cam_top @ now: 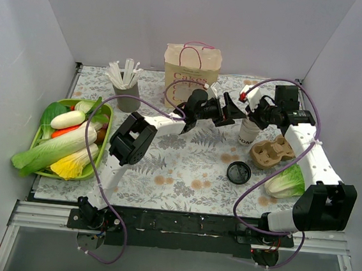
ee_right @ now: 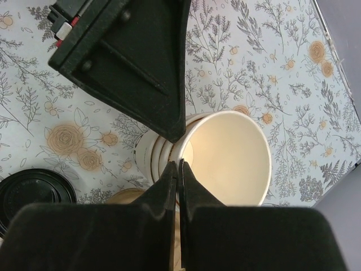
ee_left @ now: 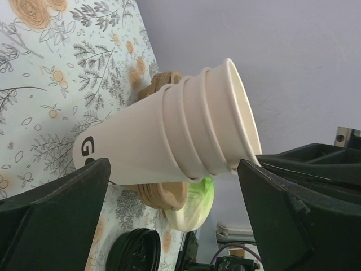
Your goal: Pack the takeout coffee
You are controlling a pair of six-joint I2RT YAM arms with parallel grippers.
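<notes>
Floral tabletop (cam_top: 184, 168): right gripper (ee_right: 178, 167) pinches the cup stack (ee_left: 146, 141) by its rim, left gripper (ee_left: 174, 164) gapes astride it; next, peel one off.

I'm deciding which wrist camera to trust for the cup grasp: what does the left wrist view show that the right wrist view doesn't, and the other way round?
Only the left wrist view: the stack of cups from the side, with its nested rims and dark print, between the fingers of the open left gripper, plus the cabbage behind. Only the right wrist view: the top cup's empty inside, and the right gripper pinched on its rim. Both: the stack, the flat black lid and the floral tablecloth.
</notes>
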